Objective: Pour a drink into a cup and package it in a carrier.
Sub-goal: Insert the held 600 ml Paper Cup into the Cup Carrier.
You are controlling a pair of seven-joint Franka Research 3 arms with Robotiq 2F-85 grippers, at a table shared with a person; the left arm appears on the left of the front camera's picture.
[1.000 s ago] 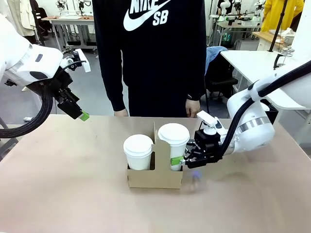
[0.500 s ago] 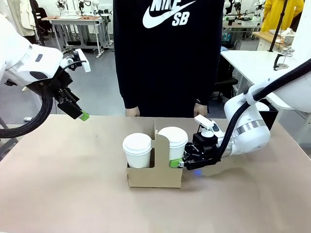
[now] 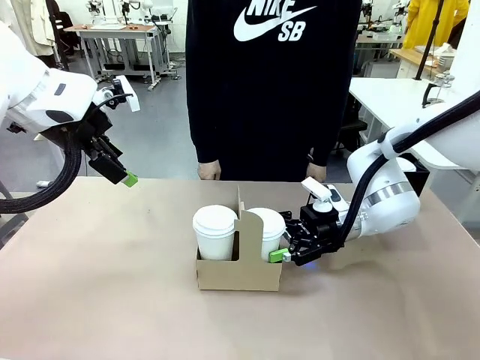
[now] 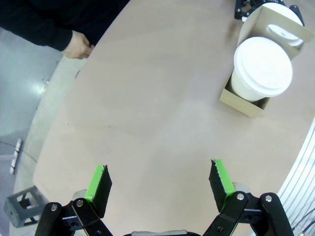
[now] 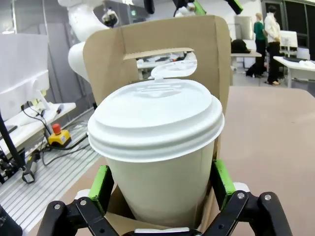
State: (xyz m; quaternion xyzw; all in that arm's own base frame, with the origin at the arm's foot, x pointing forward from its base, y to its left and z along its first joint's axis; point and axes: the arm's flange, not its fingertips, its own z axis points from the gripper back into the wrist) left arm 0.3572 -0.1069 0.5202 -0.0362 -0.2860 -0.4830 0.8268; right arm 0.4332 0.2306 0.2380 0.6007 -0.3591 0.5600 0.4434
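The right hand [image 3: 283, 253] stood open around the cup [image 3: 264, 232] seated in the carrier's [image 3: 240, 271] right slot; the left hand [image 4: 160, 182] hung spread above the desk [image 3: 112, 285].

carrier [image 3: 240, 271] wall hides the cup [image 3: 264, 234] base.

Matt paper cup [image 5: 160, 189], glossy plastic lid [image 5: 155, 118], cardboard carrier [image 3: 238, 271].
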